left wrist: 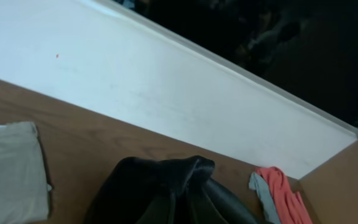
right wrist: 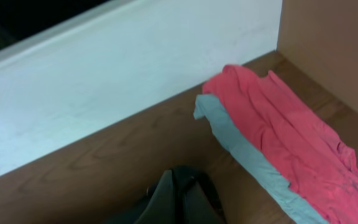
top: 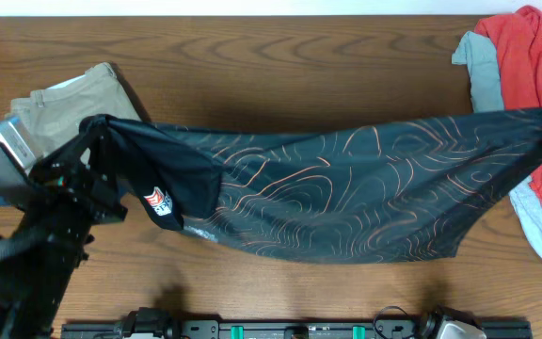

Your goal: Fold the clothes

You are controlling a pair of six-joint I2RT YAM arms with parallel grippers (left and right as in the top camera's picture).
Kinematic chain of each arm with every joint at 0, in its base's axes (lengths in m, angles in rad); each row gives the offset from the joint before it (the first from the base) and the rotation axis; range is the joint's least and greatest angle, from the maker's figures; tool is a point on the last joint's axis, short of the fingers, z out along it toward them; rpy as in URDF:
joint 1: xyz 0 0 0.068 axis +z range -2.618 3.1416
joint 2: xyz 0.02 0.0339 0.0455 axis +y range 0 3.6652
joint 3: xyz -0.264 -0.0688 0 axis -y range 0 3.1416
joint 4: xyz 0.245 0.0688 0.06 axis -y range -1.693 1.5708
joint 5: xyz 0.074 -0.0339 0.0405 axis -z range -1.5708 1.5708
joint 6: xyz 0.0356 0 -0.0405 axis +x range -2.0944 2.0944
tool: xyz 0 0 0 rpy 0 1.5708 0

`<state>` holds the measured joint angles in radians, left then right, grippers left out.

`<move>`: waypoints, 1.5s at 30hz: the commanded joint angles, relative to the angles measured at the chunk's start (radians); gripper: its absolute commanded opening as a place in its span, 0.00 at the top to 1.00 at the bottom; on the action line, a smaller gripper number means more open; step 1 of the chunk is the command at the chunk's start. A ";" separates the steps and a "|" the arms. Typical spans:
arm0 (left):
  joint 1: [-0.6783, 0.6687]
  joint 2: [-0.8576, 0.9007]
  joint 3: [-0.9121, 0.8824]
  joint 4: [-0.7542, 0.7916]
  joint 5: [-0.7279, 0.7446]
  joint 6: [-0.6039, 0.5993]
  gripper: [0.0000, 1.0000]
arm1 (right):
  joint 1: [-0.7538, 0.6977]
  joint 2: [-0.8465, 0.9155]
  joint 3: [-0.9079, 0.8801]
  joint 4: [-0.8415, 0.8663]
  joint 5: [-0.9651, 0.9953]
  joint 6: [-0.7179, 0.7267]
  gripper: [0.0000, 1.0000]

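**A:** What's the setting like?

**B:** A brown table [top: 280, 56] with a bold wood grain fills the overhead view, smooth and matte. A plain white wall panel [left wrist: 135, 87] runs along its far edge, and it is dark above that. At the right end a bare wooden side board [right wrist: 328, 37] stands upright.

**A:** And the jersey?

**B:** The black jersey [top: 346, 188] is the biggest piece of cloth. It is pulled into one long band from the left side to the table's right edge, and its deep middle sags toward the near edge. The fabric is thin and slick, covered in fine copper-orange contour lines. I cannot tell whether its middle rests on the wood.

**A:** What other cloth is there?

**B:** Khaki trousers [top: 73, 104] lie folded in a flat block at far left, just behind the jersey's left end. In the far right corner a crumpled red garment [top: 534, 56] lies on a pale grey garment [top: 486, 75]. The jersey's right end crosses in front of both.

**A:** And the grippers?

**B:** The left gripper [top: 87, 141] is clamped fully on the jersey's left end, with the cloth bunched in soft folds. The right gripper [right wrist: 180, 198] is clamped just as tight on the right end, under a dark knot of fabric.

**A:** What's the smallest thing?

**B:** A white and red logo [top: 157, 201] near the left end.
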<state>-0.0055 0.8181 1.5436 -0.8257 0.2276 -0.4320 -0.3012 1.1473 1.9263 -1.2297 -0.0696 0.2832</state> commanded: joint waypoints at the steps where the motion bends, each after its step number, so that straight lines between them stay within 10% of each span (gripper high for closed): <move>1: 0.007 0.076 0.018 0.013 -0.028 -0.018 0.94 | -0.010 0.091 0.010 0.006 0.001 -0.013 0.99; 9: 0.007 0.392 0.018 0.138 0.097 0.021 0.94 | 0.022 0.355 0.010 0.072 -0.037 -0.028 0.99; 20: 0.018 0.768 0.034 0.972 0.101 -0.046 0.94 | 0.031 0.611 0.016 0.737 -0.178 0.080 0.99; 26: 0.068 0.776 0.173 1.113 0.101 -0.104 0.94 | -0.005 0.591 0.151 0.828 -0.156 0.128 0.99; 33: 0.111 0.770 0.319 0.851 0.192 -0.064 0.94 | -0.057 0.589 0.246 0.597 -0.058 0.051 0.99; 45: 0.098 0.819 0.226 -0.296 0.259 0.154 0.94 | -0.052 0.718 0.051 0.024 0.130 -0.064 0.99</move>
<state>0.0944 1.6207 1.8053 -1.0405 0.4862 -0.3786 -0.3439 1.8145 2.0457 -1.1610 -0.0158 0.2512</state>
